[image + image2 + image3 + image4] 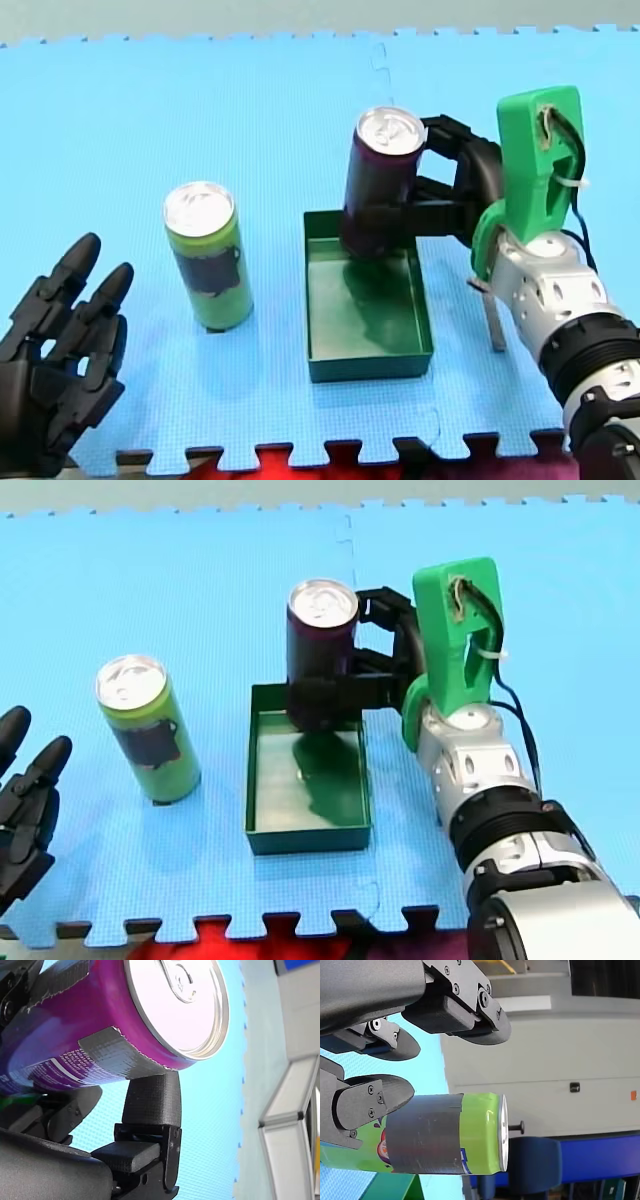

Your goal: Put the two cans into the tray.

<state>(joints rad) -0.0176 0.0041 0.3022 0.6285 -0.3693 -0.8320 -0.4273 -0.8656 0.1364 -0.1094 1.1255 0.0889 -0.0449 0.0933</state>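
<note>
Left hand [60, 350] partly off-frame

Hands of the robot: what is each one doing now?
Left hand: open, holding nothing, left of the green can.
Right hand: shut on the purple can at the tray's far end.

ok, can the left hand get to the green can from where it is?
Probably yes. The left hand, open, is at the near left, with only bare mat between it and the upright green can. The tray stands apart on the can's other side, where the right hand holds the purple can.
</note>
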